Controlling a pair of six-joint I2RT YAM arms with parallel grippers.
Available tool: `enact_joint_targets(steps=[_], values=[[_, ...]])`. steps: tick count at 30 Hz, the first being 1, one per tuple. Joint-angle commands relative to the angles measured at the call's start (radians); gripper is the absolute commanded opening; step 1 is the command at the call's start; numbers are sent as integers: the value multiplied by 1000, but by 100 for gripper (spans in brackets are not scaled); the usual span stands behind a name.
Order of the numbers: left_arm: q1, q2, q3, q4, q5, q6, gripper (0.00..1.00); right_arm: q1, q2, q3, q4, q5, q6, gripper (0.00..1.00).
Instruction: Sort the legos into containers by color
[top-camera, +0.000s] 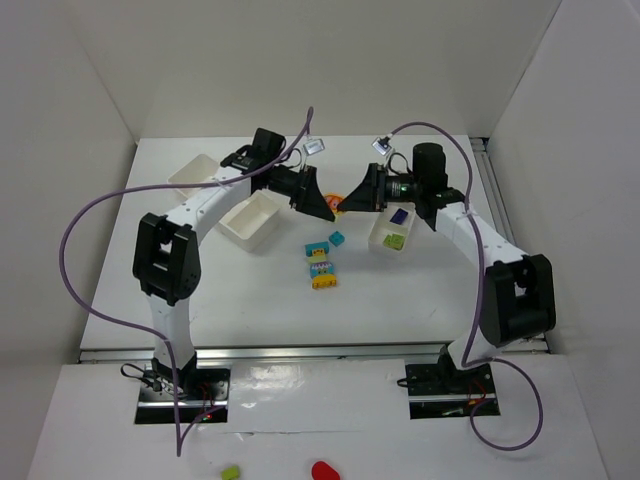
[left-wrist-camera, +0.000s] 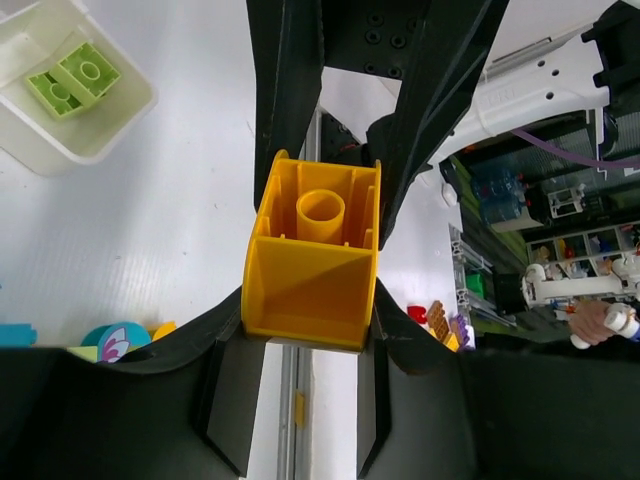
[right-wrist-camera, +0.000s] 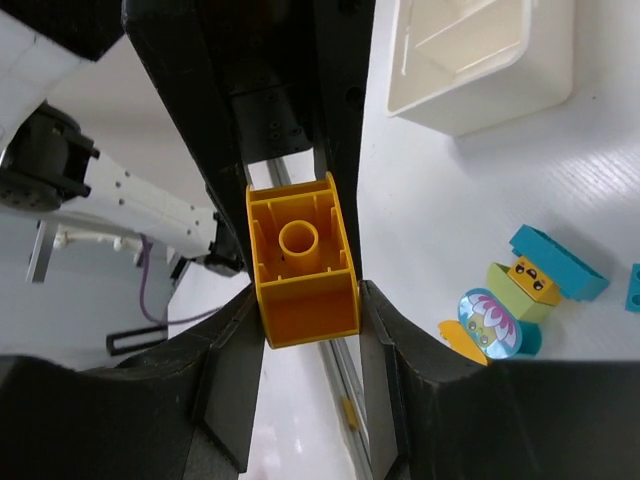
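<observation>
An orange lego brick (top-camera: 339, 208) hangs in the air over the table's middle, between both grippers. My left gripper (top-camera: 328, 206) comes at it from the left and my right gripper (top-camera: 350, 202) from the right, tip to tip. In the left wrist view the brick (left-wrist-camera: 315, 250) sits between my fingertips, hollow underside towards the camera, with the other gripper's fingers flanking its far end. The right wrist view shows the same brick (right-wrist-camera: 300, 260) pinched the same way. A narrow white tray (top-camera: 377, 238) holds two lime green bricks (top-camera: 394, 240) and a blue one (top-camera: 399, 216).
Two white trays (top-camera: 250, 222) (top-camera: 195, 172) stand at the left. Loose cyan bricks (top-camera: 338, 238) (top-camera: 317, 249) and a small stacked figure (top-camera: 321, 271) lie at the centre. A lime green piece (top-camera: 231, 472) and a red piece (top-camera: 324, 470) lie on the near ledge.
</observation>
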Motion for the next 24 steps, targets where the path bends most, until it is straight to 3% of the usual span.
enact_joint_targets(steps=[1,4,8,15,24], values=[[46,-56,-70,-129,19,38,0,-163,-79,-5,186,338,110,7],[46,-56,-79,-120,-10,26,0,-163,-109,-91,351,402,233,7],[46,-56,-79,-86,-70,-42,0,-120,-100,-91,417,441,295,7],[76,-14,-51,-62,-96,-117,0,-100,-181,-59,256,680,197,5],[105,16,-2,-75,-154,-126,0,-98,-111,-37,199,671,166,5]])
